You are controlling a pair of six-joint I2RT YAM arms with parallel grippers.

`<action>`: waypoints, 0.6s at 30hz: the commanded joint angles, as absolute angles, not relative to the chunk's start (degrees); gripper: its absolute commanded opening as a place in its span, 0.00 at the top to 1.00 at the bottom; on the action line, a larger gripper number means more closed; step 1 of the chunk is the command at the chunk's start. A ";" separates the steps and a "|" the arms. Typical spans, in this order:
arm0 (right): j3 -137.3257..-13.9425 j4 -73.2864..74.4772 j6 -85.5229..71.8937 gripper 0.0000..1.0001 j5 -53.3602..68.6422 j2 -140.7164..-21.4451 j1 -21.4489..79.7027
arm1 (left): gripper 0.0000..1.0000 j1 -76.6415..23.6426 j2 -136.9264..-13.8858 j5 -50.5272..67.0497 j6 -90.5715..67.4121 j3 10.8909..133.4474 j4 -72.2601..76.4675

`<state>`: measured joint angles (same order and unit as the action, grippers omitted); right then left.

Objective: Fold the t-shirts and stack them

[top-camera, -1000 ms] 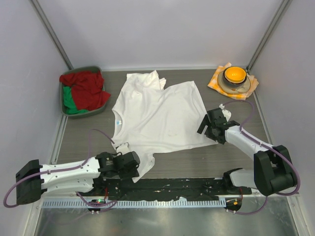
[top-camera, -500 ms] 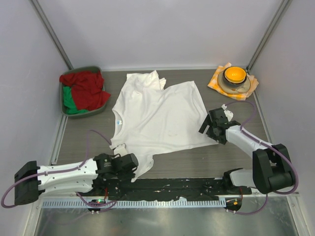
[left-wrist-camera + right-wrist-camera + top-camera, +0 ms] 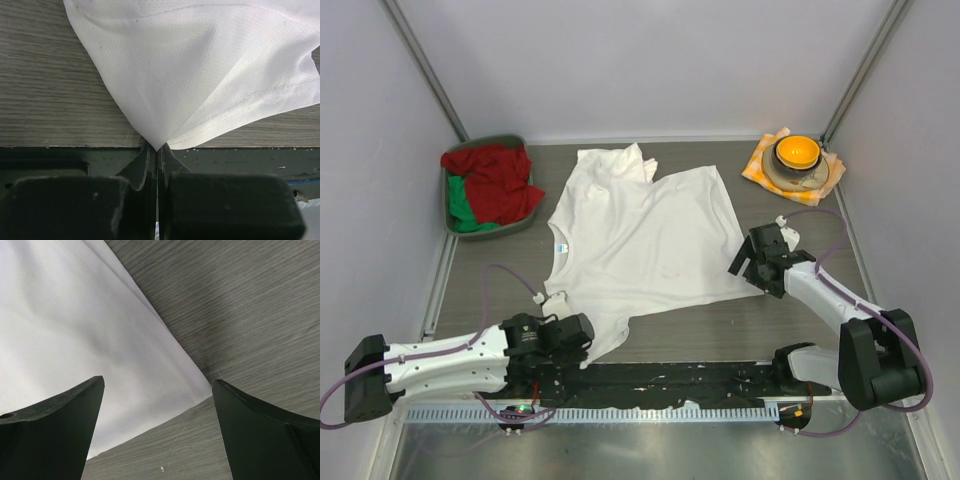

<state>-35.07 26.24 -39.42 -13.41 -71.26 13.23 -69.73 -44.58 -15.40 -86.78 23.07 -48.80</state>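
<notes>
Left gripper (image 3: 157,150) pinches t-shirt (image 3: 640,235) corner at near edge, probably for tension; right gripper (image 3: 158,390) spread above right hem corner.

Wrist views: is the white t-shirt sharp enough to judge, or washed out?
Left wrist: t-shirt weave and hem stitching sharp, no glare; near fingers dark and soft. Right wrist: a soft grey shadow crosses the cloth, table grain crisp.

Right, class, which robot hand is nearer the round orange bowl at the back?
Right. The right hand, open over the white cotton t-shirt's corner, is just nearside of the round orange bowl; the left hand, shut on the t-shirt's hem, is far left.
</notes>
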 commanded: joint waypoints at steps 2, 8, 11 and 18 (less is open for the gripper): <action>-34.63 30.05 -39.55 0.04 -15.64 -66.19 12.83 | 1.00 -69.96 -45.79 -17.40 -87.01 24.08 -49.83; -33.40 30.76 -40.60 0.08 -14.50 -65.22 12.83 | 1.00 -69.96 -45.88 -17.49 -86.92 24.43 -49.75; -33.14 30.41 -40.96 0.09 -14.59 -66.09 12.83 | 1.00 -69.87 -45.35 -17.58 -87.27 24.26 -50.36; -31.91 28.13 -41.40 0.16 -14.50 -68.11 12.83 | 1.00 -69.96 -42.37 -18.19 -88.59 23.64 -52.47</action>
